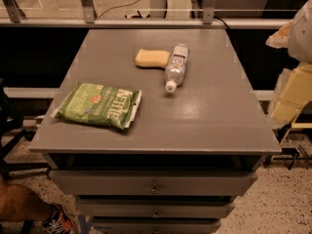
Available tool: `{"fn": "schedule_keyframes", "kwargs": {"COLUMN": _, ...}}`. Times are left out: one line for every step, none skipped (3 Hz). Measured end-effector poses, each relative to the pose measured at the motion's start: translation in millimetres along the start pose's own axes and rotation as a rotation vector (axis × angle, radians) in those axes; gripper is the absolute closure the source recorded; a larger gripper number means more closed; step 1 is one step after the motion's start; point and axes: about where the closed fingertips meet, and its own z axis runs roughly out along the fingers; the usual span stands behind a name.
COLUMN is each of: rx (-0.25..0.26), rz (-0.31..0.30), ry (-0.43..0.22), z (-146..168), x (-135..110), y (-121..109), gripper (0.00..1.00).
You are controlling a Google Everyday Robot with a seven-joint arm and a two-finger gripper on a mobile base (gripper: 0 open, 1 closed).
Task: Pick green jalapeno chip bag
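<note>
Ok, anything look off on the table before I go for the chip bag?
Only the bottle: it lies on its side against the sponge, no spill showing. The bag lies flat, front left; the tool is beyond the right edge of the table.

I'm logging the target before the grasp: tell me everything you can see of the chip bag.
The chip bag is a flat, crinkly light-green packet with white Kettle lettering, a small red mark and white crimped ends. It lies label up, askew, on the front-left of the grey table, near its left edge. Only the table touches it; sponge and bottle lie apart. The gripper is partly in view at the right edge.
</note>
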Motion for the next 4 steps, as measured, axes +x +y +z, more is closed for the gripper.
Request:
{"fn": "schedule_keyframes", "kwargs": {"rx": 0.000, "rz": 0.000, "ry": 0.000, "z": 0, "x": 0, "y": 0, "gripper": 0.00}}
{"fn": "schedule_keyframes", "kwargs": {"rx": -0.024, "rz": -0.035, "ry": -0.036, "z": 10, "x": -15, "y": -14, "gripper": 0.00}}
{"fn": "schedule_keyframes", "kwargs": {"rx": -0.104, "rz": -0.133, "ry": -0.135, "z": 39, "x": -58, "y": -38, "gripper": 0.00}}
{"fn": "schedule_keyframes", "kwargs": {"rx": -0.186, "rz": -0.222, "ry": -0.228, "z": 68, "x": -105, "y": -53, "gripper": 0.00}}
